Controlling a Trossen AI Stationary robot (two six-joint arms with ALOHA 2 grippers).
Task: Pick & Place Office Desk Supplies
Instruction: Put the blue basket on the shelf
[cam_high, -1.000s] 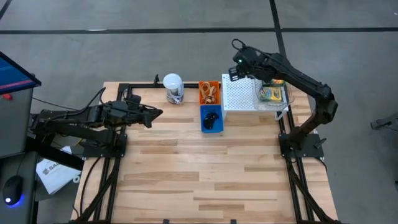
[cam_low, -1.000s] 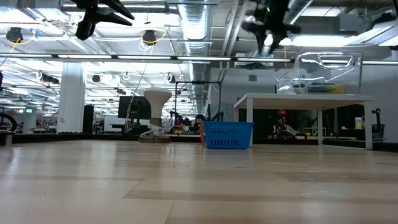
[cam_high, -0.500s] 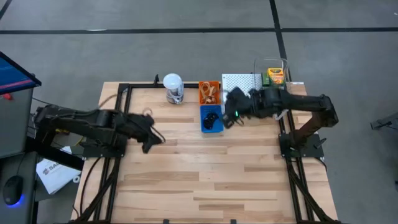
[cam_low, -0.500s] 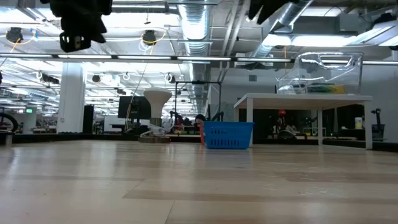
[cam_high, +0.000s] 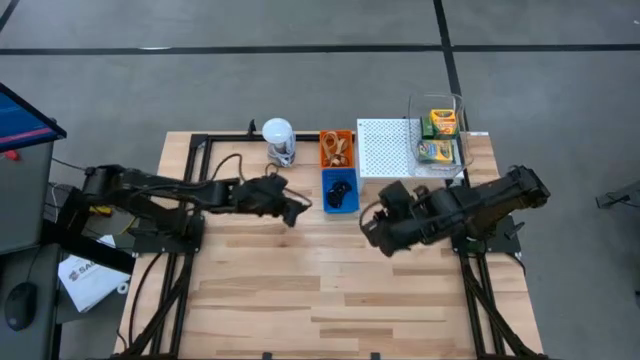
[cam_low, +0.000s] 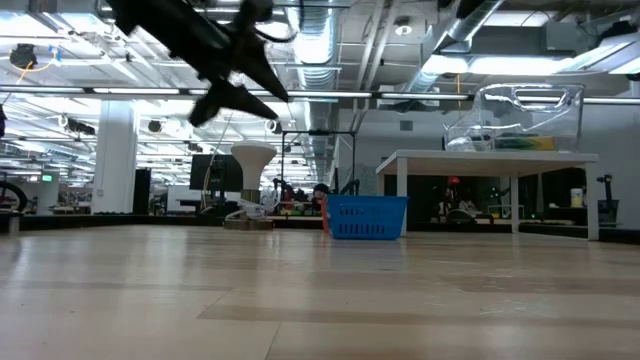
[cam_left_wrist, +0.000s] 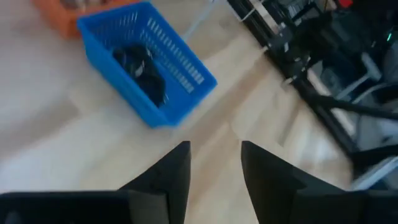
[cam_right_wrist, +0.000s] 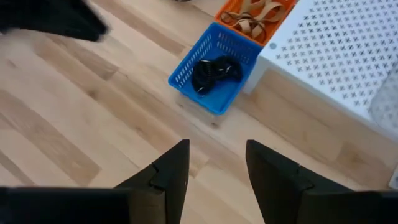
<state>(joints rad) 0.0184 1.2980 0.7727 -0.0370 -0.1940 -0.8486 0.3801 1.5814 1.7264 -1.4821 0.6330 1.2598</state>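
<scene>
Two yellow-and-green crayon boxes (cam_high: 441, 122) (cam_high: 436, 151) lie in a clear bin (cam_high: 460, 120) on the white shelf (cam_high: 385, 150). Tan rubber bands (cam_right_wrist: 252, 17) fill an orange basket (cam_high: 337, 135). A black object lies in a blue basket (cam_high: 327, 200). My left gripper (cam_high: 298, 210) hovers open above the table, just left of the blue basket. My right gripper (cam_high: 368, 228) hovers open over bare wood, on the near right of that basket. Both are empty.
A white lamp stands at the far edge, left of the orange basket. The arms' black frames run along both table sides (cam_high: 190, 240) (cam_high: 470, 250). Bare wood (cam_high: 320, 290) stretches across the middle and near half.
My left gripper has reached toward the table's right and come down, ending beside the blue basket. My right gripper has swung from above the left end of the white shelf toward the near edge, now over the bare wood in front of the shelf.
</scene>
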